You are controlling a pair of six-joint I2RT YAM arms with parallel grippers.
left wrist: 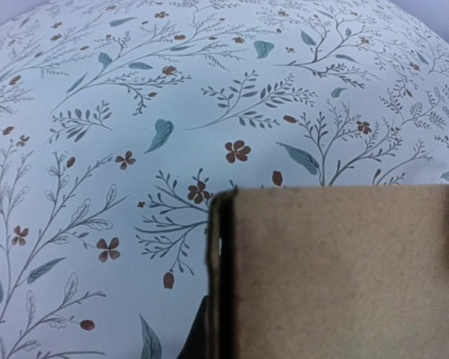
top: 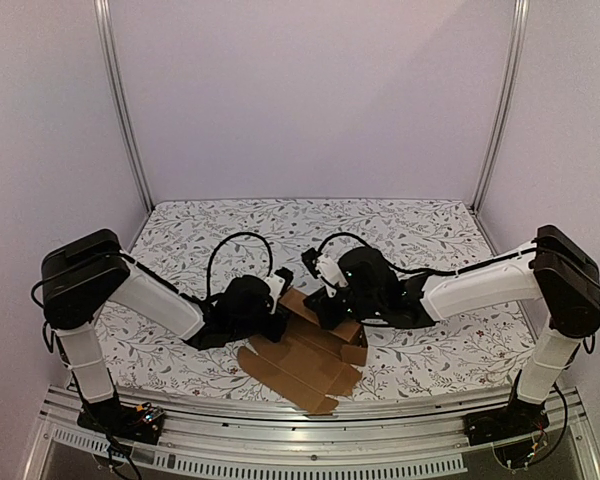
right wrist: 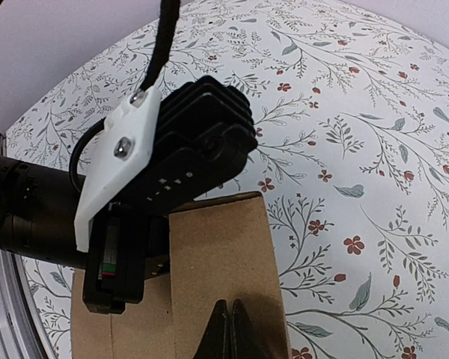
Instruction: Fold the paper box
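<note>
Brown unprinted cardboard, the paper box (top: 300, 365) is laid half-flat at the near middle of the bench (top: 430, 230). The left fingers (left wrist: 197, 336) are at a raised flap, gripping it or not I can't tell, and the right fingers (right wrist: 223, 336) are shut over it.

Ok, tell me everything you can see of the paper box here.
The paper box is plain brown corrugated cardboard, unprinted: a die-cut sheet with creases and flaps, only partly folded. Most of it lies flat on the flowered table, near the middle of the front edge. Its far panel is raised, with the left gripper against one side and the shut right gripper over it. Whether the left one pinches it I cannot tell.
</note>
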